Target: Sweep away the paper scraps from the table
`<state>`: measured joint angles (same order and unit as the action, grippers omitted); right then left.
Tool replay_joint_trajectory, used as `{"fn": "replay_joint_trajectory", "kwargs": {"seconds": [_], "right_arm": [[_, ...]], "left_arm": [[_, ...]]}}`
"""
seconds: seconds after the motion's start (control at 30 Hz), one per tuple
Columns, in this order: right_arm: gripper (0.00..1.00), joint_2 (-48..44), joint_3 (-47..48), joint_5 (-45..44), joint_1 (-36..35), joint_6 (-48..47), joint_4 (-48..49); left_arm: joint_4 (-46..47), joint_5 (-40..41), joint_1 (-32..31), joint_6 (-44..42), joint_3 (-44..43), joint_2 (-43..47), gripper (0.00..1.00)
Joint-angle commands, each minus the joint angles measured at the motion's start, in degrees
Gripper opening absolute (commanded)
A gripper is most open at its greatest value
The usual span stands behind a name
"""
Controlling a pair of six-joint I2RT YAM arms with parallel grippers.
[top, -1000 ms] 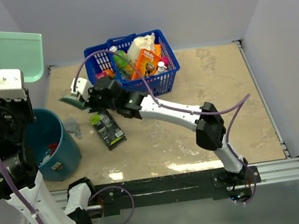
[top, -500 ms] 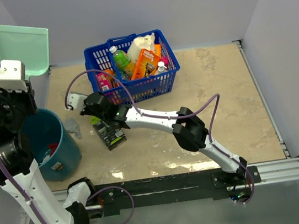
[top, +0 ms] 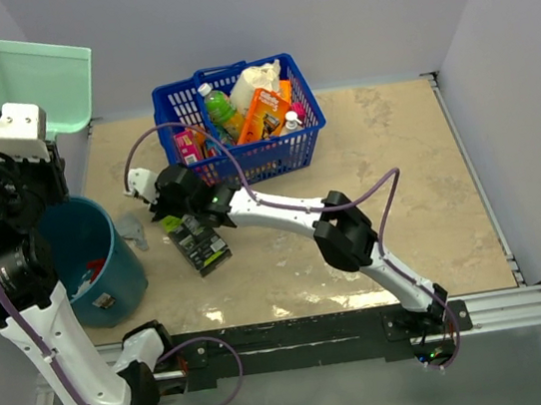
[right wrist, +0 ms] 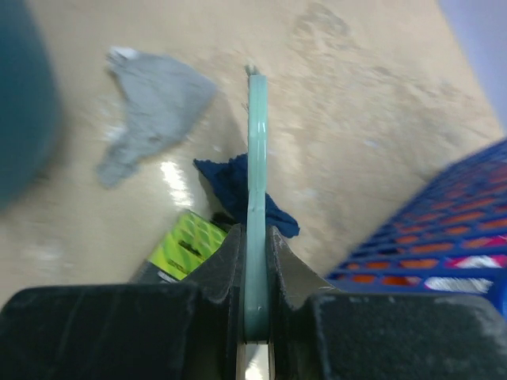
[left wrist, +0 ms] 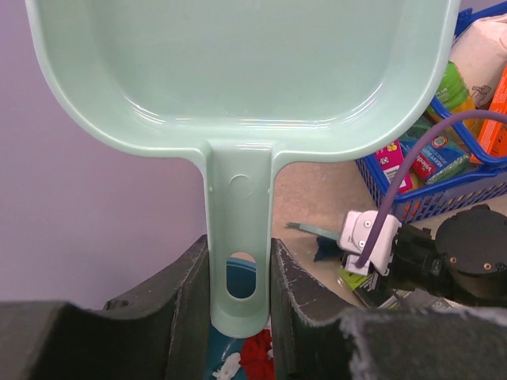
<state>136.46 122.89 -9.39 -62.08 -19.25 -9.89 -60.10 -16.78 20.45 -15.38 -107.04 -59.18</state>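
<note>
My left gripper (top: pixel 23 133) is shut on the handle of the mint-green dustpan (top: pixel 44 81), held upright high above the round teal bucket (top: pixel 99 255). In the left wrist view (left wrist: pixel 240 265) the handle (left wrist: pixel 240 237) sits between the fingers, and red (left wrist: pixel 258 356) and white (left wrist: pixel 229 368) paper scraps lie in the bucket below. My right gripper (top: pixel 155 192) is shut on the thin mint-green brush (right wrist: pixel 256 158), edge-on in the right wrist view (right wrist: pixel 255 237). A dark blue scrap (right wrist: pixel 234 184) lies against the brush. A grey scrap (right wrist: pixel 155 100) lies on the table (top: pixel 396 165) left of it, next to the bucket.
A flat black-and-green packet (top: pixel 197 239) lies just in front of the right gripper. A blue basket (top: pixel 244 115) full of groceries stands at the back, close behind the right arm. The right arm reaches diagonally across the table. Walls stand behind and on both sides.
My right gripper with the brush has moved down, near the dark blue scrap. The left arm has shifted the raised dustpan slightly right.
</note>
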Motion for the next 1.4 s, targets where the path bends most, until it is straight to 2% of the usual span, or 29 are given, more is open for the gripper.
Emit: {"fn": "replay_joint_trajectory", "kwargs": {"seconds": [0.0,0.07,0.2,0.4,0.47,0.63,0.77,0.97,1.1,1.37], "right_arm": [[0.00,-3.5,2.8,19.4,2.2,16.7,1.4],[0.00,-5.1,2.5,26.7,3.1,18.8,3.7],[0.00,-9.4,-3.2,30.7,4.9,24.3,9.5],[0.00,-11.6,-6.3,24.5,4.9,25.7,15.0],[0.00,-9.4,-3.7,23.8,4.7,29.1,16.0],[0.00,-3.0,2.3,15.7,3.4,33.9,17.9],[0.00,1.7,7.3,9.5,1.3,35.6,17.0],[0.00,3.7,9.5,-0.6,-1.4,34.0,12.0],[0.00,3.1,7.8,0.9,-1.8,34.1,5.9],[0.00,-4.5,-4.1,5.3,-1.9,34.9,-0.5]], "left_arm": [[1.3,-1.2,-0.3,1.4,-1.3,0.6,0.00],[1.3,-1.8,-0.3,1.4,-1.0,1.0,0.00],[1.2,-2.2,-0.3,1.2,0.5,2.0,0.00],[1.0,-2.6,-0.2,1.3,1.6,2.9,0.00],[1.1,-2.9,-0.3,1.5,1.7,2.8,0.00],[1.5,-3.7,-0.3,1.8,1.6,2.2,0.00],[0.8,-3.8,-0.2,1.0,0.7,1.5,0.00],[1.3,-4.3,-0.3,1.0,0.8,1.3,0.00],[1.6,-4.6,-0.3,1.1,1.4,1.3,0.00],[4.5,-7.1,-0.2,0.6,4.7,2.6,0.00]]}}
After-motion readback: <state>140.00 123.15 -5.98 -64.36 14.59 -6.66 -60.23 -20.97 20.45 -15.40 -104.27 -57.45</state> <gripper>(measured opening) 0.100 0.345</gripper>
